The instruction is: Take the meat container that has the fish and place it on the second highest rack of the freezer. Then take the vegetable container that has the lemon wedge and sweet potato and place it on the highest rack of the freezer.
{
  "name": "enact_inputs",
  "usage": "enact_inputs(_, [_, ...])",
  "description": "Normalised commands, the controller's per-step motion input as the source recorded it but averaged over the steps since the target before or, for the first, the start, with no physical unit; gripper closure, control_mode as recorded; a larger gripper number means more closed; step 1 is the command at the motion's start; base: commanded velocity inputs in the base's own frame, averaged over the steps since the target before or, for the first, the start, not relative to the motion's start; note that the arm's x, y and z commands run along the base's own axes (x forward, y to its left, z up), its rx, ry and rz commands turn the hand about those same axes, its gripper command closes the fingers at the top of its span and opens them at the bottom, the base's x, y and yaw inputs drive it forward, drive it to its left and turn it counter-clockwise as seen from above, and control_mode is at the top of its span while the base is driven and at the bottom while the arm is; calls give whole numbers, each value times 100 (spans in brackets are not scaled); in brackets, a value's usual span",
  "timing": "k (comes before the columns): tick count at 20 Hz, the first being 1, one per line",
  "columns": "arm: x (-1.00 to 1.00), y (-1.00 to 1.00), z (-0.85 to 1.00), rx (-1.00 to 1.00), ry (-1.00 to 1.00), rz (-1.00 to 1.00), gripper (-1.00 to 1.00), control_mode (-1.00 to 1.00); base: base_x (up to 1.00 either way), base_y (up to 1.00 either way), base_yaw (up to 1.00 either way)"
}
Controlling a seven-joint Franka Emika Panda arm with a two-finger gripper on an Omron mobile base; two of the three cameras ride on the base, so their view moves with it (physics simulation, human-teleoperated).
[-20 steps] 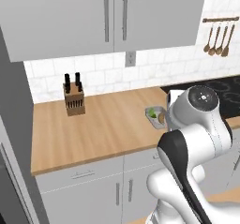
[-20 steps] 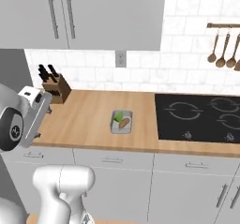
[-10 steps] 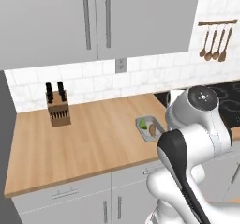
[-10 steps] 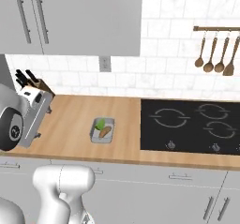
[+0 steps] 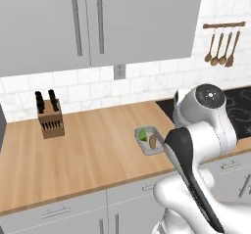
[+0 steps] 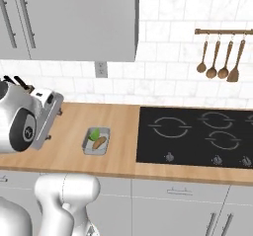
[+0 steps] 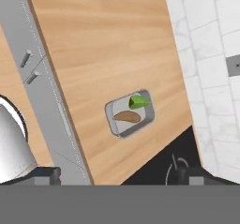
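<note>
Vegetable container (image 6: 96, 141) sits flat on wooden desk (image 5: 93, 154), about midway between front edge and wall, just left of black cooktop (image 6: 197, 136). Inside: green lemon wedge (image 7: 138, 101) toward wall side, brown sweet potato (image 7: 127, 116) beside it toward desk front. Knife block (image 5: 50, 120) stands far left by tiled wall, well apart from container. Utensil rail (image 6: 220, 52) with wooden spoons hangs above cooktop. Claw high above desk, looking down on container; tips barely visible at hand view bottom, opening cannot be told. Nothing seen held.
</note>
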Motion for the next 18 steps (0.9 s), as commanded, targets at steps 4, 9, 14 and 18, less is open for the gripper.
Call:
enact_inputs(4, [99,-4,-17,0,5,0,-100,-100,0,0,0])
enact_inputs(9, [65,0,-63,0,21,0,-100,-100,0,0,0])
enact_inputs(14, [38,0,-95,0,34,-3,-100,-100,0,0,0])
enact_inputs(18, [25,0,-100,0,35,-9,-100,-100,0,0,0])
